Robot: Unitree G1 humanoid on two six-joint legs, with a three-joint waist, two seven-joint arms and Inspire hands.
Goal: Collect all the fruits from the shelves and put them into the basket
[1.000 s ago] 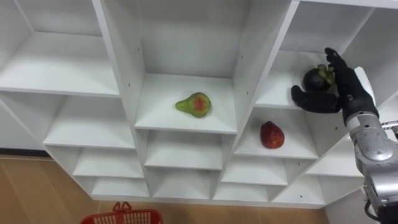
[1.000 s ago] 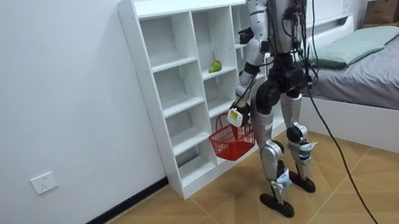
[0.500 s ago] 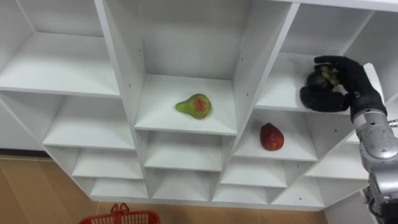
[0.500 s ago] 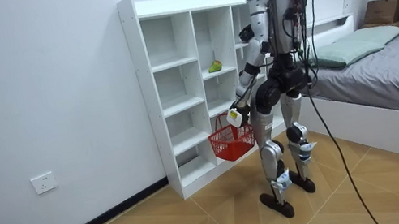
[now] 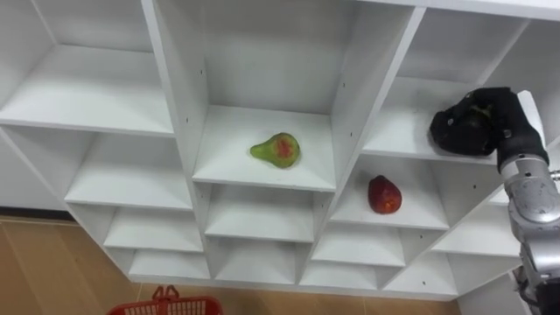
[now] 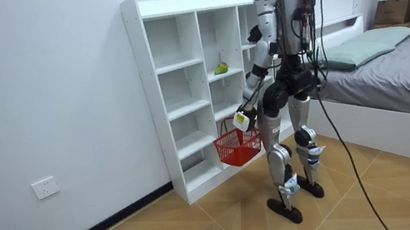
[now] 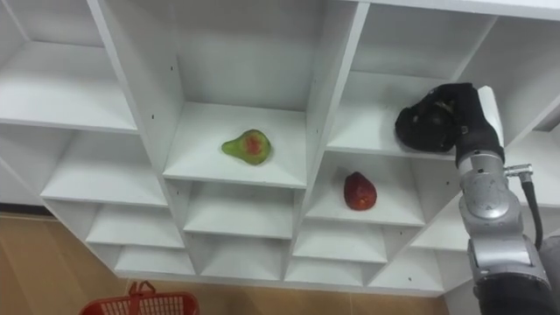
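White boards made up the closet [image 5: 262, 52], a tall unit of open compartments against the wall. In the room view the robot stood upright close before it, with a bed [image 6: 400, 68] behind the robot on the room view's right.

Below the closet's bottom edge we saw the rim of a red basket [image 5: 166, 306]. In the room view the basket hung clear of the floor from the left hand [image 6: 241, 119], which was low beside the thigh and carried it by the handle.

The right arm reached up into the closet's third column from the left. There the right hand [image 5: 503, 127] was at the right end of the upper shelf, near that shelf's front edge. Its fingers and thumb were curled tight round a dark fruit [image 5: 471, 118], so that little of the fruit showed between them. We could not tell whether the fruit touched the shelf board or was just clear of it.

Two more fruits lay loose in the closet, well apart from both hands. A green pear [image 5: 277, 149] with a red blush lay on its side near the middle of a shelf in the second column from the left. A red fruit [image 5: 383, 194] stood in the third column from the left, on the shelf below the right hand and about midway along that board.
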